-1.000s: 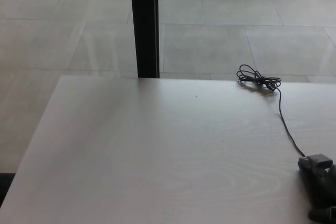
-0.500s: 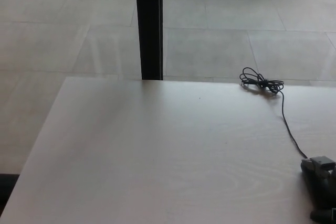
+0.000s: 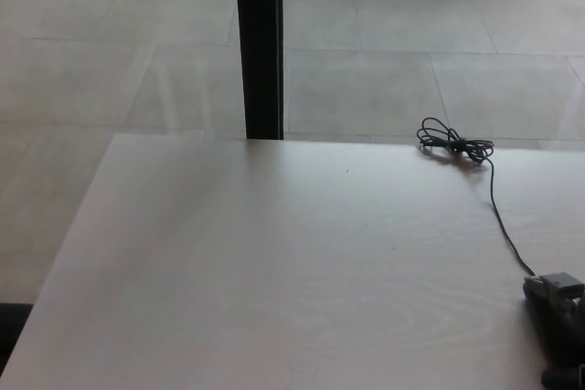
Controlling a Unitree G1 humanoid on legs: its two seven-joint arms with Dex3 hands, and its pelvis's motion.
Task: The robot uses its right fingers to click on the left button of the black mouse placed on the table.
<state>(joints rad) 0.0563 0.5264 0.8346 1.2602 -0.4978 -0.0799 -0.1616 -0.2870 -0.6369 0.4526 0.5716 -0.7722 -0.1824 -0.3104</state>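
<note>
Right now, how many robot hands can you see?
1: a dark hand at the table's lower right edge, by the cable's end. It may hide the mouse; the left hand is out of view.

Pale table (image 3: 274,262), tiled floor (image 3: 110,34), black post (image 3: 259,43)

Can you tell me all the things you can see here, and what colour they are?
table: one, pale wood, fills the lower picture
cable: one, black, runs from a bundled coil near the table's far right edge down to the dark shape at the bottom right
post: one, black, upright behind the table's far edge
floor: large grey tiles, beyond the table
dark shape: black, bottom right corner at the cable's end; mouse and right robot hand cannot be told apart
left robot hand: not in view
</note>
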